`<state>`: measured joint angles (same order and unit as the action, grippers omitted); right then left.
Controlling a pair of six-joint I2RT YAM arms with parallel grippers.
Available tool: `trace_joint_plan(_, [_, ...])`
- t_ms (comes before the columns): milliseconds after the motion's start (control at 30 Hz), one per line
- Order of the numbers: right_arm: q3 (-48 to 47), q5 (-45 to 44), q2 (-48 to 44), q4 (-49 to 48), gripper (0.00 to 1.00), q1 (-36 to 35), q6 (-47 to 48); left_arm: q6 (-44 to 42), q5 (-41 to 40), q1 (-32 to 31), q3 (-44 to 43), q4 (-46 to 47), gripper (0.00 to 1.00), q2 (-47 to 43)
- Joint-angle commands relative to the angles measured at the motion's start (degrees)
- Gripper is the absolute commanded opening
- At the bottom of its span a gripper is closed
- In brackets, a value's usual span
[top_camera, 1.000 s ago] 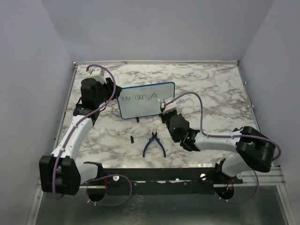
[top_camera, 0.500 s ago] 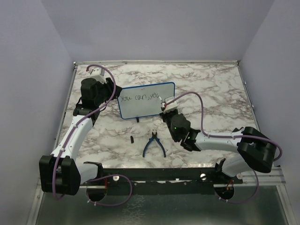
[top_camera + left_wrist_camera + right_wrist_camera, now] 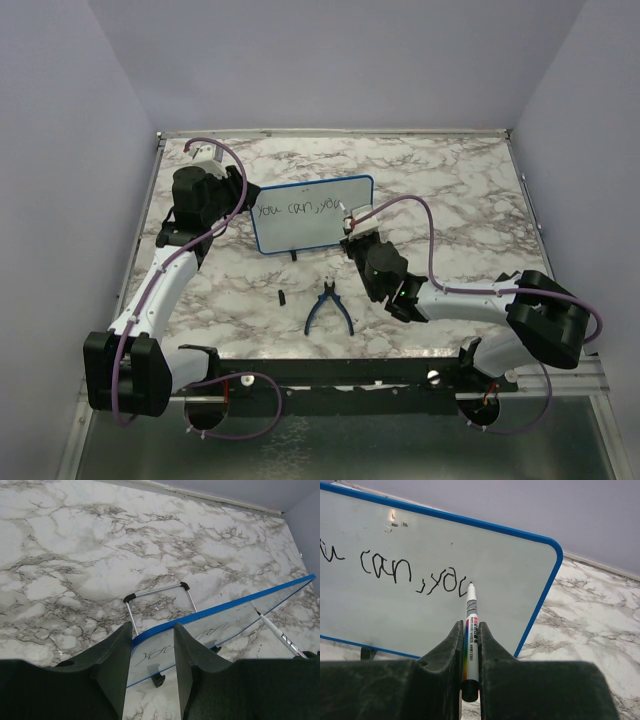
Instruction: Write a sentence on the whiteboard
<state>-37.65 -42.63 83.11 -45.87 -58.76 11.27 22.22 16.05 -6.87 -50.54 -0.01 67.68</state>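
The board (image 3: 510, 580) stands upright right in front of the marker (image 3: 470, 630), its face turned toward the right gripper (image 3: 470, 628). The sentence (image 3: 395, 572) runs along the upper half and so far reads "you can, you". The marker tip sits at the board just past the last stroke, though I can't tell how hard it presses.

The right gripper is clenched on the marker barrel, with the tip pointing forward and up. That arm lies low and stretched out from its near-right base, the forearm almost flat over the table (image 3: 450, 200) and the wrist tipped up at the board.

The left arm reaches forward along the left side, and its wrist bends in toward the board's left end. The left gripper (image 3: 152, 630) straddles the blue top edge there. I can't tell whether its fingers actually pinch the board.

Only the left wrist view shows the wire stand (image 3: 159, 591) propping the board from behind. The right wrist and top views make the letters readable. Only the top view shows the pliers (image 3: 328, 308) just in front and left of the right wrist, and a small black bit (image 3: 283, 297) further left.

Right of the tip, blank white runs on to the rounded blue frame. Past the frame there is open marble.
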Motion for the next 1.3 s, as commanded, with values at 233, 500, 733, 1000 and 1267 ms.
trace_joint_plan(233, [-0.8, -1.34, 0.44, -1.01, 0.01, 0.36, -0.86, -0.4, 1.87, -0.22, 0.71, -0.47, 0.4, -1.06])
trace_joint_plan(500, [0.63, -1.49, 0.2, 1.66, 0.01, 0.32, -3.56, -0.42, 1.86, -0.23, 0.65, -0.48, 0.4, -0.98])
trace_joint_plan(733, [1.44, -1.63, 0.03, 2.6, 0.01, 0.32, -4.8, -0.34, 1.95, -0.19, 0.62, -0.43, 0.4, -0.97])
trace_joint_plan(1000, [1.88, -2.28, -0.41, 2.95, 0.01, 0.32, -4.86, -0.4, 2.02, -0.23, 0.62, -0.47, 0.4, -0.97])
trace_joint_plan(1267, [2.62, -0.7, -3.1, 2.89, 0.01, 0.32, -4.2, -0.37, 1.96, -0.24, 0.62, -0.46, 0.4, -0.97])
